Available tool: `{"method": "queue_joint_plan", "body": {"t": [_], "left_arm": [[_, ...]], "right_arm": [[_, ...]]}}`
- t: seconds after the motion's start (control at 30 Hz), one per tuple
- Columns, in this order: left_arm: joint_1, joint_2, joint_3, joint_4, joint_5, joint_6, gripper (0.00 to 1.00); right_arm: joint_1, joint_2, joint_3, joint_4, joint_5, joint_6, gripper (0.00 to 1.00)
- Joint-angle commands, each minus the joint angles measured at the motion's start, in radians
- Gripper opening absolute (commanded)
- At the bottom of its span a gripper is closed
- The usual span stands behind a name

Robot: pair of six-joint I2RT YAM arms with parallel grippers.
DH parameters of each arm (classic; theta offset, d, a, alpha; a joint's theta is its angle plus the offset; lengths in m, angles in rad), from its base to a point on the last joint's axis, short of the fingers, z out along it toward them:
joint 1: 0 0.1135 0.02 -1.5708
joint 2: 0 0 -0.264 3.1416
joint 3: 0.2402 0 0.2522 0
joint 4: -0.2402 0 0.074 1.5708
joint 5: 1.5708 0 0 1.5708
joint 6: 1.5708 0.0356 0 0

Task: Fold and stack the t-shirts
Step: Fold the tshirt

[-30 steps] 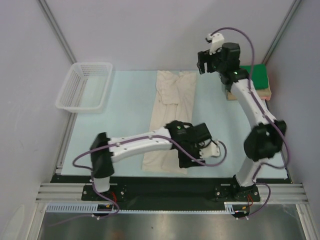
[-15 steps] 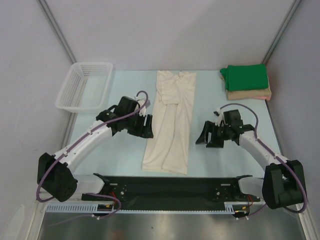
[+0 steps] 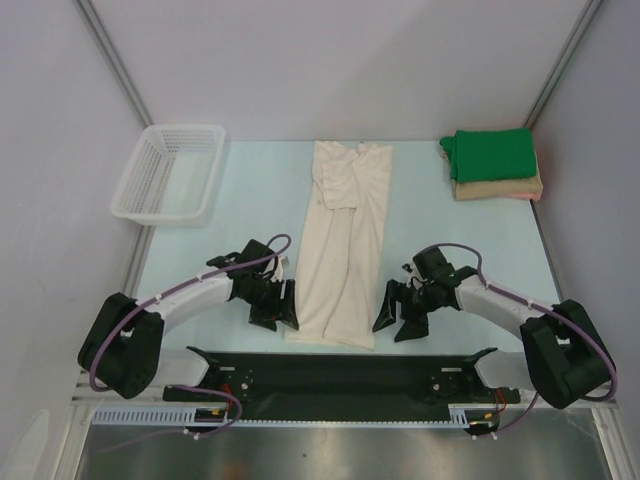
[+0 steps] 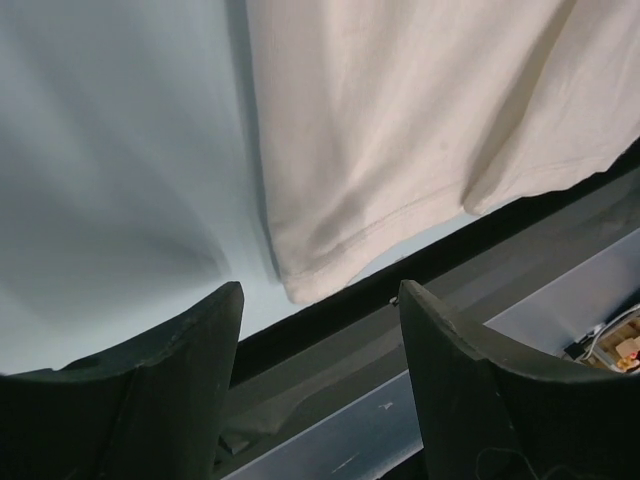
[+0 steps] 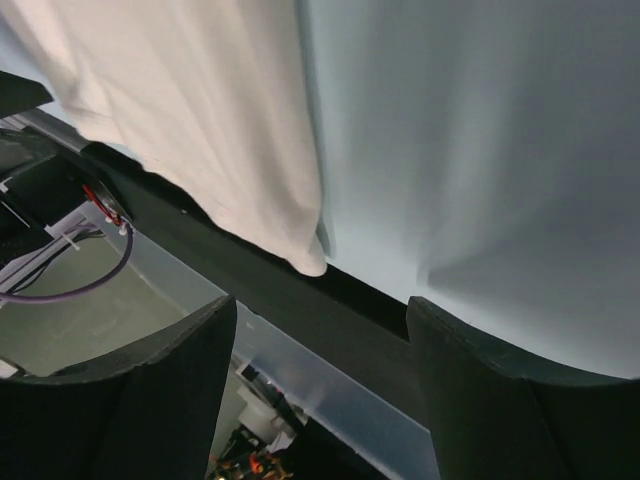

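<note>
Top external: shows the cream-white t-shirt (image 3: 340,240) folded into a long narrow strip in the middle of the table (image 3: 250,200), long axis running from far side to near edge, collar far, hem near. Shows left gripper (image 3: 278,316) low beside the hem's left corner and right gripper (image 3: 394,322) low beside its right corner, about equally close. Left wrist and right wrist: show both claws wide apart and holding nothing, each with a hem corner just ahead of the fingers. Also shows green t-shirt (image 3: 490,155) stacked on peach-tan t-shirt (image 3: 497,187), well apart at far right. Probably calls for pinching both corners and carrying the hem toward the collar.
</note>
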Motion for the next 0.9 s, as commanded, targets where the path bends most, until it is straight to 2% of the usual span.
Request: {"method": "queue_joint_plan", "body": {"t": [0.0,0.1,0.2,0.4,0.6,0.8,0.87], "left_arm": [[0.012,0.013,-0.003,0.070,0.049,-0.039,0.69],[0.010,0.030,-0.005,0.096,0.061,-0.046,0.68],[0.012,0.049,-0.014,0.101,0.073,-0.046,0.61],[0.012,0.068,-0.011,0.056,0.027,-0.026,0.55],[0.013,0.070,-0.025,0.070,0.072,-0.028,0.46],[0.013,0.049,-0.049,0.076,0.084,-0.023,0.41],[0.012,0.036,-0.060,0.075,0.093,-0.023,0.37]], "right_arm": [[0.026,0.046,-0.011,0.060,-0.026,0.088,0.74],[0.034,0.094,-0.003,0.075,-0.037,0.085,0.70],[0.053,0.123,-0.006,0.089,-0.034,0.092,0.67],[0.127,0.164,-0.005,0.182,-0.048,0.141,0.63],[0.159,0.186,-0.009,0.218,-0.037,0.178,0.59],[0.179,0.227,-0.011,0.287,-0.028,0.208,0.49],[0.192,0.237,-0.006,0.302,-0.039,0.212,0.42]]}}
